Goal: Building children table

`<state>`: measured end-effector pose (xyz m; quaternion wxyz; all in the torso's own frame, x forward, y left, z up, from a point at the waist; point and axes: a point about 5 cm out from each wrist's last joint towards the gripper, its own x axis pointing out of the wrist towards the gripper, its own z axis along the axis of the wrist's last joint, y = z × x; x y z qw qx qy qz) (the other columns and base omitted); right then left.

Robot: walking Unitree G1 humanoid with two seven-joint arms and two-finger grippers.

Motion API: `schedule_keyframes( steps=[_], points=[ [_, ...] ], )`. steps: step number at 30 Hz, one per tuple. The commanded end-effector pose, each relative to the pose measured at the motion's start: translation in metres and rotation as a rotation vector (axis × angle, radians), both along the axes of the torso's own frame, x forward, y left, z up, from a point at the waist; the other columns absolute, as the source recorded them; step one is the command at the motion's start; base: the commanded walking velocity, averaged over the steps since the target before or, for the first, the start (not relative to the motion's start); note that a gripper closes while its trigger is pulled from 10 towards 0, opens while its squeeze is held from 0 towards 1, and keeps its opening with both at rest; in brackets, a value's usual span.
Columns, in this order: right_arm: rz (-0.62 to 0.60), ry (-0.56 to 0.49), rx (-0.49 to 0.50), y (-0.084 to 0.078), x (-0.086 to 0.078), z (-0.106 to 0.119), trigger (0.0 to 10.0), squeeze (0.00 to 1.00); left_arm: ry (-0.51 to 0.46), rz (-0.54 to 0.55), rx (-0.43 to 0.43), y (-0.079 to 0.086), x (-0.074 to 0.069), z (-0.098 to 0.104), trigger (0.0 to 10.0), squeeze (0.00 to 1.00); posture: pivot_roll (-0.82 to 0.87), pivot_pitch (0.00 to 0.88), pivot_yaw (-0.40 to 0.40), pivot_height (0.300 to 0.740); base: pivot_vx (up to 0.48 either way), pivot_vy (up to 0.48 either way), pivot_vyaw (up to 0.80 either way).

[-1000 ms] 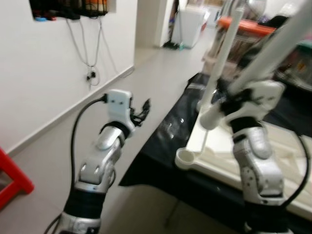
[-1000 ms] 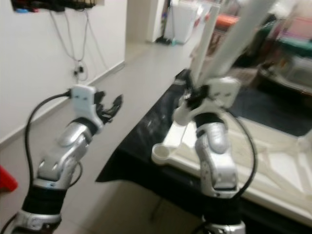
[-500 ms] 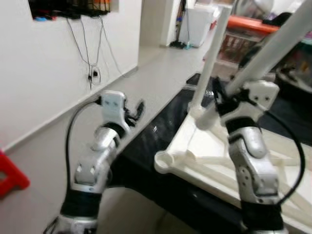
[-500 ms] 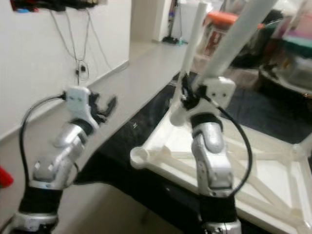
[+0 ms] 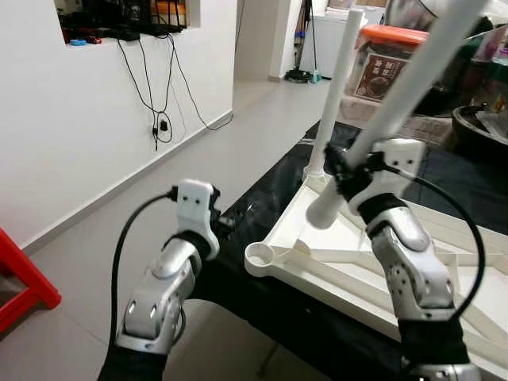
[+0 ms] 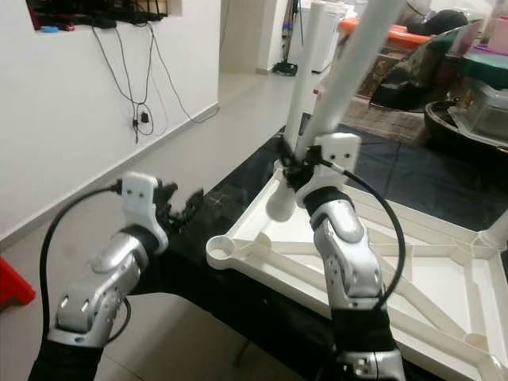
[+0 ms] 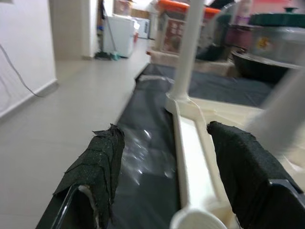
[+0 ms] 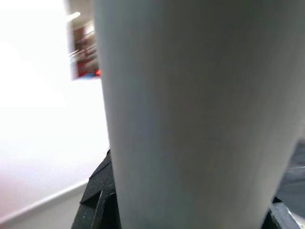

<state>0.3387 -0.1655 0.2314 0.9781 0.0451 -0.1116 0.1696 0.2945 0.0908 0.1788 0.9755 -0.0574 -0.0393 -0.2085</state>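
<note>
My left end effector (image 7: pixel 164 179) hangs spread and empty just beside the near corner of the upturned white tabletop (image 5: pixel 349 266), which lies on a black sheet (image 5: pixel 266 198) on a raised table; the open corner socket (image 5: pixel 259 255) sits close ahead of its fingers (image 7: pixel 97 164), a little toward my right. I judge the step is seating the loose leg (image 5: pixel 405 95) in that socket, so I should bring the leg's lower end (image 5: pixel 321 213) down and leftward over the ring, stand it plumb like the already fitted leg (image 5: pixel 335 87) at the far corner, then press straight down while my left steadies the frame. My right end effector (image 6: pixel 298 171) is clamped on the loose leg near its bottom, the leg slanting up to the right, its end above the frame rail and short of the socket
</note>
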Motion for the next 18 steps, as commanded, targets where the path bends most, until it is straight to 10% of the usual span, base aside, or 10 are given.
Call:
schedule_keyframes(
  steps=[1, 18],
  points=[
    [0.096, 0.032, 0.01, 0.005, 0.006, 0.001, 10.0, 0.0, 0.007, -0.021, 0.002, -0.002, -0.006, 0.001, 10.0, 0.0, 0.16, 0.0, -0.139, 0.74, 0.0, 0.0, 0.0],
    [0.77, 0.118, 0.141, 0.027, 0.002, 0.004, 10.0, 0.0, 0.105, -0.094, 0.003, -0.003, -0.049, -0.006, 10.0, 0.0, 0.19, 0.133, -0.133, 0.74, 0.0, 0.0, 0.0]
  ],
)
